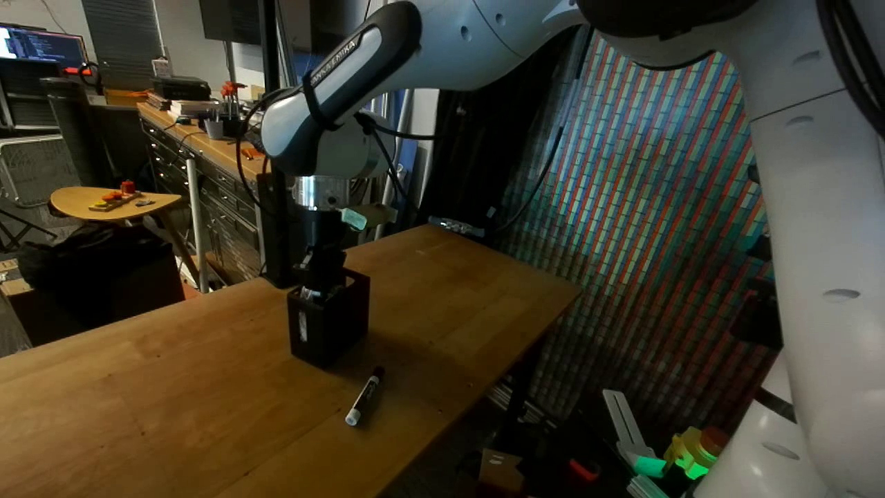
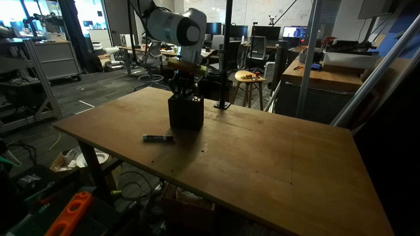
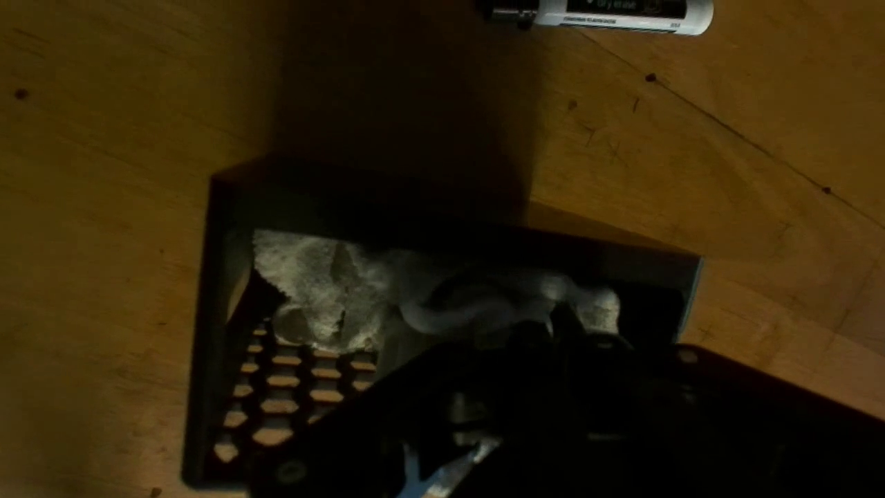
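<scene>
A black open-topped box (image 1: pixel 328 332) stands upright on the wooden table, seen in both exterior views. My gripper (image 3: pixel 553 326) points down into it, its fingertips below the rim. In the wrist view a crumpled grey-white cloth (image 3: pixel 442 315) lies along one inside wall of the box (image 3: pixel 200 332). The fingers are close together, and a fold of the cloth appears pinched between them; the picture is dark there. Honeycomb holes show in a wall of the box. Outside the box lies a dry-erase marker (image 1: pixel 364 398) with a black cap, apart from the gripper.
The wooden table (image 2: pixel 256 157) has its edge not far beyond the marker. A black upright post (image 2: pixel 226 65) rises from the table's far edge, close to the box and the arm. A stool (image 2: pixel 249 77) and a workbench (image 2: pixel 323 73) stand behind.
</scene>
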Robot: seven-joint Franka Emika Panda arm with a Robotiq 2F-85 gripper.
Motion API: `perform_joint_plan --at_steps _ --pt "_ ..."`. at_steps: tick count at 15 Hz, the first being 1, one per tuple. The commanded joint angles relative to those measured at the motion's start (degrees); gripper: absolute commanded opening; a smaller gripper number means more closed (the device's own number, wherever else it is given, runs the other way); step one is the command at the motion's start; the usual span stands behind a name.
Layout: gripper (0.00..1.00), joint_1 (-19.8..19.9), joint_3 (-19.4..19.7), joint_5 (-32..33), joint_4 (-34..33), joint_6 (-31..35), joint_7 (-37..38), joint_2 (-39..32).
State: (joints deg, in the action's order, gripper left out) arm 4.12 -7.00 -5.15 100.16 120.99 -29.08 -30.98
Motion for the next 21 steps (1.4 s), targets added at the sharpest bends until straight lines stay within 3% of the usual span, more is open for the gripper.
perform_joint_plan --at_steps 1,10,17,18,20,21 --pt "0.08 1.4 -1.1 -2.8 -1.4 -0.5 -1.9 -2.4" --pt "0.08 2.8 -3.0 -7.3 -1.1 -0.6 -4.5 -5.1" --pt "0.12 2.5 -2.1 -7.3 0.7 -1.8 -2.7 -1.9" --pt "0.36 2.4 -1.9 -7.2 0.9 -2.6 -2.0 -1.0" --pt "0.38 2.0 -1.5 -6.8 1.1 -3.9 -0.7 0.4" --pt "0.44 1.8 -1.4 -6.5 1.1 -4.6 -0.1 1.3"
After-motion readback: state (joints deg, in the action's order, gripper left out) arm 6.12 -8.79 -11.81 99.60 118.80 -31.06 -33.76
